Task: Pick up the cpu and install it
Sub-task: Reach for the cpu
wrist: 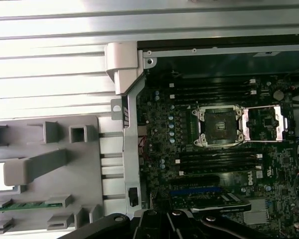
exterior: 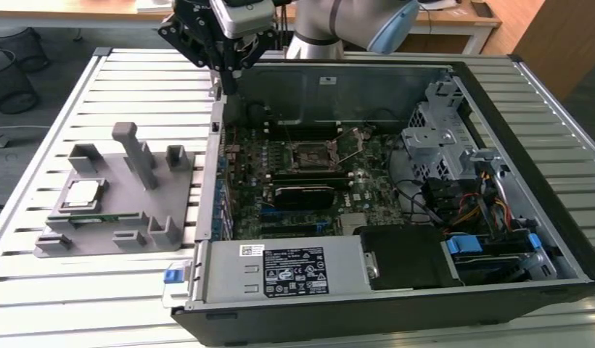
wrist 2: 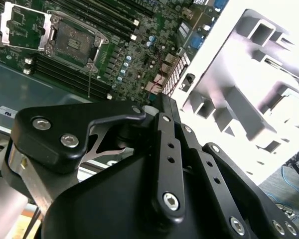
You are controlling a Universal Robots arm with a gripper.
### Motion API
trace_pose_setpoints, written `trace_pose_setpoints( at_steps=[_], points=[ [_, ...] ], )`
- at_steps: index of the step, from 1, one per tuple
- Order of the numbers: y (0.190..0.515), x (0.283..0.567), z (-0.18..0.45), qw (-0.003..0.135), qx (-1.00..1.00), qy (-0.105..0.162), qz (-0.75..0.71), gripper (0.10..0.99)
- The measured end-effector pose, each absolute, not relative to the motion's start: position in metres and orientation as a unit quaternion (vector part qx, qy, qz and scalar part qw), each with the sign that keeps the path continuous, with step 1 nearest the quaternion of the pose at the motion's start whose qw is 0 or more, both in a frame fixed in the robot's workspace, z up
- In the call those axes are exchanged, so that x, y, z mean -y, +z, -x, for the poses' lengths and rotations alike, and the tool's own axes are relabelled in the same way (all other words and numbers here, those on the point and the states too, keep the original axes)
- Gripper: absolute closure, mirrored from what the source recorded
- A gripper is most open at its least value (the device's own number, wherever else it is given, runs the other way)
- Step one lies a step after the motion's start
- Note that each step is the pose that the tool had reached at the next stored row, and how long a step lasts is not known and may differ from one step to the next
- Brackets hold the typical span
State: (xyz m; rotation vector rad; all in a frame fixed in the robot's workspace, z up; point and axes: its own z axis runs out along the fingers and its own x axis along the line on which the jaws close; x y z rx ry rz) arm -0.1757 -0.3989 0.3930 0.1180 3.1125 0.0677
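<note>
Over the open PC case's [exterior: 530, 239] rear corner, the robot arm's gripper [exterior: 224, 71] hangs w/ nothing visibly held; it's shut. Cpu [exterior: 85, 194] lies flat in a grey fixture [exterior: 133, 217] on the desk [exterior: 133, 80], well apart from gripper, toward exterior view's left & nearer camera. Motherboard socket [exterior: 312, 152] sits open, empty.

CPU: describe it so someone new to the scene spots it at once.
To the exterior view's left of the open black computer case stands a grey plastic fixture. On it lies the cpu, a small flat square chip with a silvery metal top; the neighbouring green memory stick is long and narrow.
</note>
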Motion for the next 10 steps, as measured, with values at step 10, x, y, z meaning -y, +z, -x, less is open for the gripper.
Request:
trace_pose_setpoints(
  at_steps=[10],
  points=[
    [0.3930, 0.3989, 0.1820, 0.013, -0.999, 0.022, -0.038, 0.980]
  ],
)
